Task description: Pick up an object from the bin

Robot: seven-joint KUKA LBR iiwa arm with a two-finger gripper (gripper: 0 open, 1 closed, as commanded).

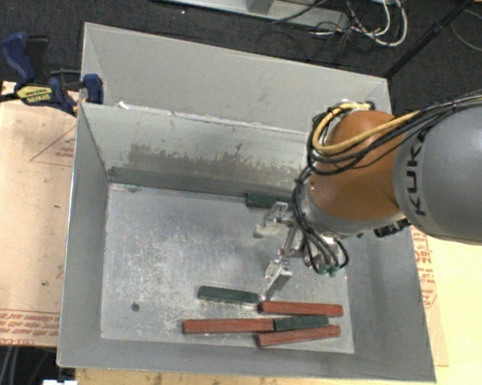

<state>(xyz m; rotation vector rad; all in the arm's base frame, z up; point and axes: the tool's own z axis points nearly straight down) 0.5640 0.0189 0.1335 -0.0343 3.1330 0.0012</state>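
The grey arm (466, 174) reaches down. Its tool (276, 279) hangs over a long red-brown flat stick (300, 309). Spread or pressed together? I cannot tell.

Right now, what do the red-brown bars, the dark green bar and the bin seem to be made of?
Red-brown bars: probably plastic or painted wood; flat, even matte colour. Dark green bar: likely the same, matte. Bin: grey sheet metal, dull and scuffed, folded walls.
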